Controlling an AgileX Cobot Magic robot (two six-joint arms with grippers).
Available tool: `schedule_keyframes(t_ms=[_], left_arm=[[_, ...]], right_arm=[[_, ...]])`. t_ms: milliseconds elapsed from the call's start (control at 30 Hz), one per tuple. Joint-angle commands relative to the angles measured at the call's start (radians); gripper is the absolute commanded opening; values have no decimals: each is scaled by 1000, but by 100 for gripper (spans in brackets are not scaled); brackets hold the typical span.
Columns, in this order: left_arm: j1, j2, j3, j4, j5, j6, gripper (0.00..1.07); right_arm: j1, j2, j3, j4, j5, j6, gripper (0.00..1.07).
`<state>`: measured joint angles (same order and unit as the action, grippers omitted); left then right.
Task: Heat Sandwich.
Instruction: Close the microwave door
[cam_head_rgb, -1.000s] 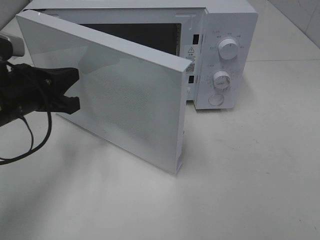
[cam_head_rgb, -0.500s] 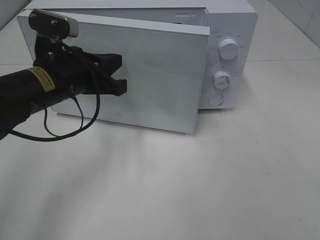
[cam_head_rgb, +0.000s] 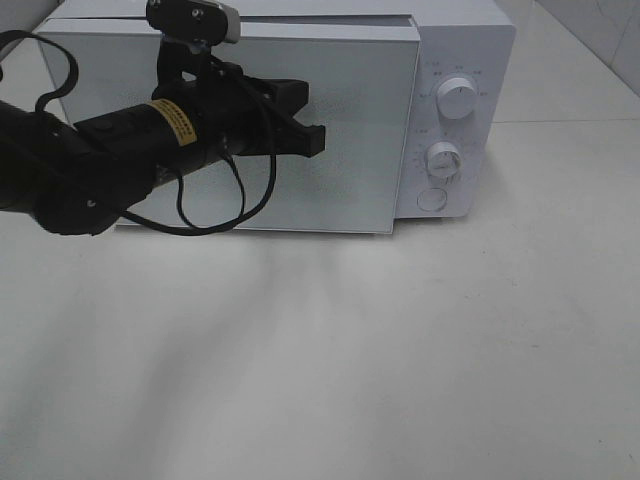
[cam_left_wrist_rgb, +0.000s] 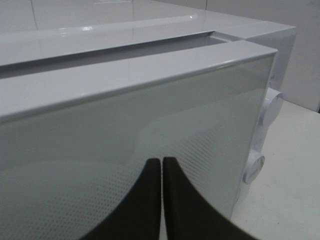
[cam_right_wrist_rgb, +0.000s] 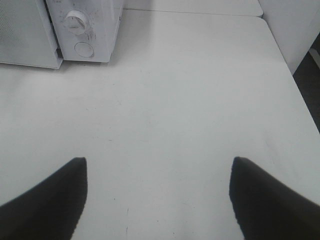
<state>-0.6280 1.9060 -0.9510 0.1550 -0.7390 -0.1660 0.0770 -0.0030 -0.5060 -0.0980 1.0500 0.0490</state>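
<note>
The sandwich is out of view. A white microwave stands at the back of the table, its glass door swung almost flush against the body. My left gripper is shut and empty, its black fingertips resting against the door's front near its middle. In the left wrist view the door's top edge stands slightly off the microwave body. My right gripper is open with nothing between its fingers, hovering over bare table to the right of the microwave; it does not show in the high view.
Two round dials and a round button sit on the microwave's right panel. The white table stretches in front. A black cable loops under the left arm. The table's right edge shows in the right wrist view.
My left gripper has swept rightward against the door, swinging it from wide open to almost flush with the microwave. The dark cavity is now hidden.
</note>
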Motion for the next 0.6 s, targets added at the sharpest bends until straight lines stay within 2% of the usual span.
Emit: schedule_keyframes(t_ms=[33, 600], left_arm=[[-15, 21, -57, -20, 10, -1, 0], [-15, 135, -257, -60, 63, -2, 0]], right_arm=[[-8, -26, 2, -2, -11, 3, 76], [-8, -26, 2, -2, -11, 3, 76]])
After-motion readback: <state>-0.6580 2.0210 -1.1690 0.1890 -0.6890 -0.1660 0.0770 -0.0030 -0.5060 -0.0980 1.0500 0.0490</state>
